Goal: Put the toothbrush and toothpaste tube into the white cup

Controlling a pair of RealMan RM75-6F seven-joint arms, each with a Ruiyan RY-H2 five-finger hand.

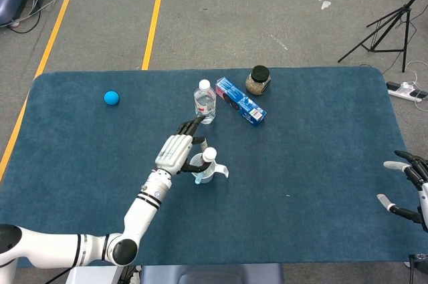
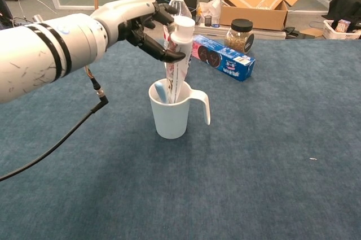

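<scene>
Standing cap-up in the white cup point(image 2: 171, 117), the toothpaste tube point(image 2: 179, 59) leans a little toward the handle side, its lower end down inside the cup and its white cap well above the rim. Beside it in the cup, a light blue piece shows just over the rim, seemingly the toothbrush point(image 2: 161, 91); how far down it reaches cannot be told. The left hand point(image 2: 141, 25) is at the top of the tube, dark fingers point(image 2: 163, 53) curled around it just under the cap, so the tube appears held between thumb and fingers. From the head view the same hand point(image 1: 177, 152) lies just left of the cup point(image 1: 204, 174), near the middle of the blue table point(image 1: 321, 137). The right hand point(image 1: 408, 187) hovers over the table's right edge, well apart, fingers spread and nothing in it. Behind the cup stand a water bottle point(image 1: 205, 101), a blue biscuit box point(image 1: 241, 101) and a dark-lidded jar point(image 1: 258, 80); a blue ball point(image 1: 112, 97) lies far left
</scene>
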